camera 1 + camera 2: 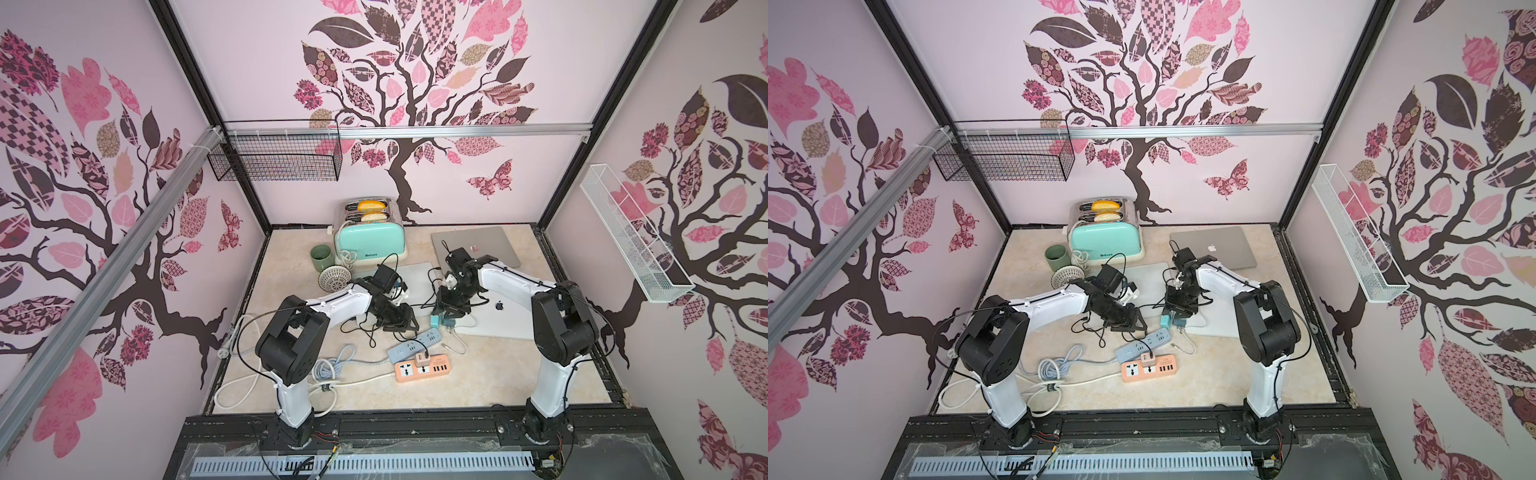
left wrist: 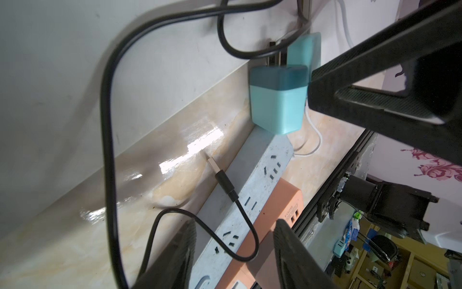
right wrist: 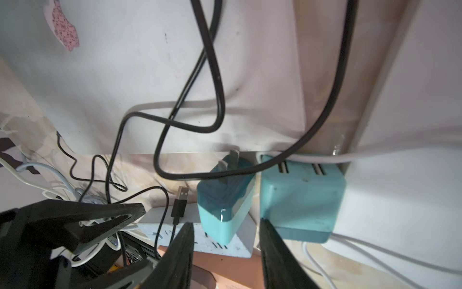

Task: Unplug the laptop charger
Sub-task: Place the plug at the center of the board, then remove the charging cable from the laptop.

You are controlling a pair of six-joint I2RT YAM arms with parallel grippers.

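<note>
In both top views the teal charger (image 1: 434,321) is partly covered by the right arm (image 1: 507,282), its prongs too small to be made out. In the left wrist view a second teal adapter (image 2: 303,48) is half hidden behind the charger, and the orange power strip (image 2: 282,197) is cut off by the left fingers (image 2: 295,257). In the right wrist view the prongs (image 3: 234,154) are crossed by a black cable (image 3: 250,171), and the blue power strip (image 3: 243,242) is blocked by the right fingers (image 3: 180,255).

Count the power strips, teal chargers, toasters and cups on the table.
Power strips: 2
Teal chargers: 2
Toasters: 1
Cups: 1
Total: 6
</note>
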